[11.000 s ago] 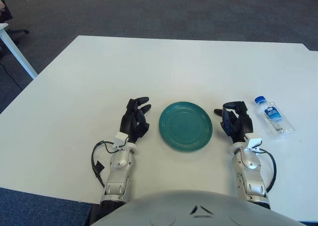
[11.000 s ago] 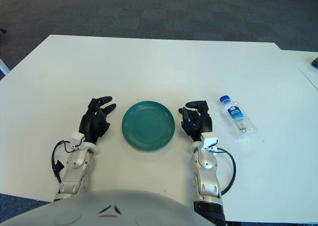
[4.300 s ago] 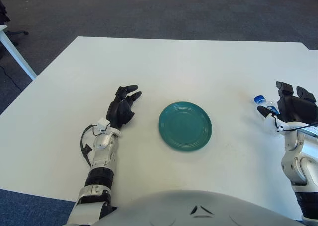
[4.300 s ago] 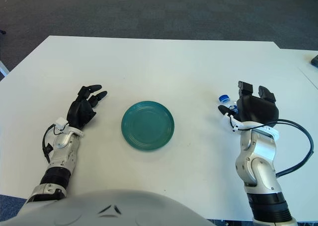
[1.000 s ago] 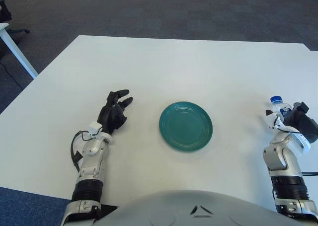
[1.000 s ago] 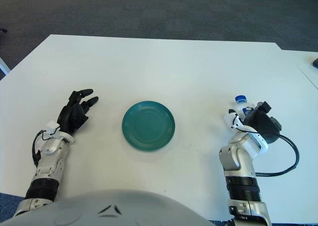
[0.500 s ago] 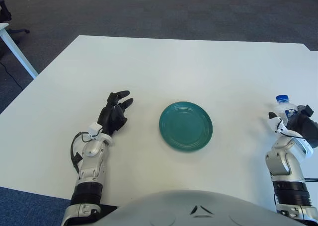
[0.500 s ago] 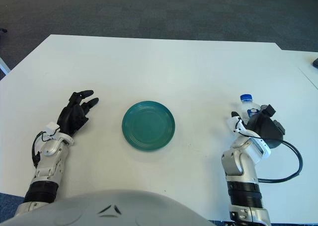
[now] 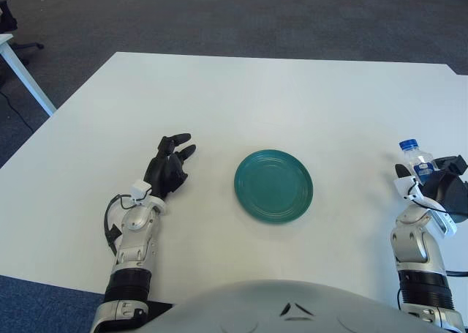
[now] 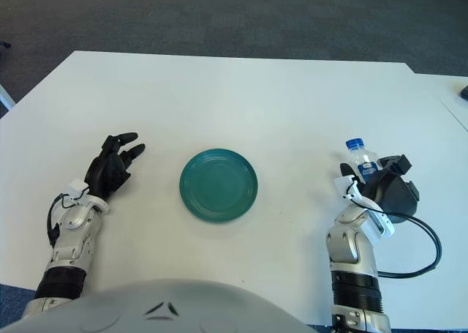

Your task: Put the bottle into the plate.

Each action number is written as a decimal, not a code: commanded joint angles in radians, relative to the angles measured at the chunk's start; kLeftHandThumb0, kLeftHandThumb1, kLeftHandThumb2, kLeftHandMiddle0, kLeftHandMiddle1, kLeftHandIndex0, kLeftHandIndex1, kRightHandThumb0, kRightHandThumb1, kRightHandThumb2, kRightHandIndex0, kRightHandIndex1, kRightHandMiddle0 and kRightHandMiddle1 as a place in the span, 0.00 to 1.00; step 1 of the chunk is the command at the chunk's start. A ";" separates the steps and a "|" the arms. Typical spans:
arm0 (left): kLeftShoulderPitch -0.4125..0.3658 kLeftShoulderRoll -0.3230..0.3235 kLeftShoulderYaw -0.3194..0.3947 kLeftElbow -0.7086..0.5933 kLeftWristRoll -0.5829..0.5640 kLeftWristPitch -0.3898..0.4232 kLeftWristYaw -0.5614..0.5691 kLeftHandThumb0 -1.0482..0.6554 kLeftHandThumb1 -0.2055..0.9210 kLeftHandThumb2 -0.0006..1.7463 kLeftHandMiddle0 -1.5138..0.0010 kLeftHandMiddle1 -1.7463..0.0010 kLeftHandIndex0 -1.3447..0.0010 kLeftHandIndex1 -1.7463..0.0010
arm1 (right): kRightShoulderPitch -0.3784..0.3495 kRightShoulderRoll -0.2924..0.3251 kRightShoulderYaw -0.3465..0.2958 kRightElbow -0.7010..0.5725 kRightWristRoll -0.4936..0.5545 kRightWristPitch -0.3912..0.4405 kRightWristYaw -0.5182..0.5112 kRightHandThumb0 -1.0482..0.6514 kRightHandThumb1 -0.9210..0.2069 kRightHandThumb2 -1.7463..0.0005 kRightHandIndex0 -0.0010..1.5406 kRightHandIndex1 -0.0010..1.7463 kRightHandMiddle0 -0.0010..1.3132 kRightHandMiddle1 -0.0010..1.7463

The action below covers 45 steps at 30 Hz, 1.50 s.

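Observation:
A clear plastic bottle (image 10: 361, 157) with a blue cap is within my right hand's closing fingers at the right of the table, still resting on the surface, cap pointing up and away. The bottle also shows in the left eye view (image 9: 417, 157), with its cap, neck and blue label showing above the hand (image 9: 442, 190). A teal round plate (image 10: 219, 184) lies flat at the table's middle, empty, well to the left of the bottle. My left hand (image 10: 111, 170) rests on the table left of the plate, fingers relaxed and holding nothing.
The white table (image 10: 241, 99) stretches far behind the plate. Dark carpet lies beyond its far edge. A second white table's leg (image 9: 25, 77) stands at the far left. A black cable (image 10: 420, 245) loops from my right wrist.
My right hand went to the bottle lying at the right and is closing on it. In the last half second it shifted slightly left. The left hand moved left earlier.

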 commanded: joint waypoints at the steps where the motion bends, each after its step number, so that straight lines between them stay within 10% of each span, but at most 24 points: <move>1: 0.023 -0.005 -0.009 0.012 0.009 0.028 0.008 0.28 1.00 0.58 0.76 0.76 1.00 0.39 | 0.000 0.010 -0.018 0.010 0.026 -0.046 -0.048 0.23 0.01 0.73 0.53 1.00 0.49 1.00; 13: 0.021 -0.006 -0.012 0.013 0.011 0.030 0.011 0.28 1.00 0.58 0.76 0.77 1.00 0.39 | -0.002 -0.003 -0.009 0.025 0.015 -0.093 -0.112 0.34 0.48 0.29 0.65 1.00 0.45 1.00; 45: 0.016 -0.003 -0.012 0.016 0.009 0.031 0.013 0.28 1.00 0.58 0.76 0.77 1.00 0.39 | -0.007 0.004 -0.012 0.004 0.023 -0.123 -0.147 0.32 0.58 0.21 0.77 1.00 0.50 1.00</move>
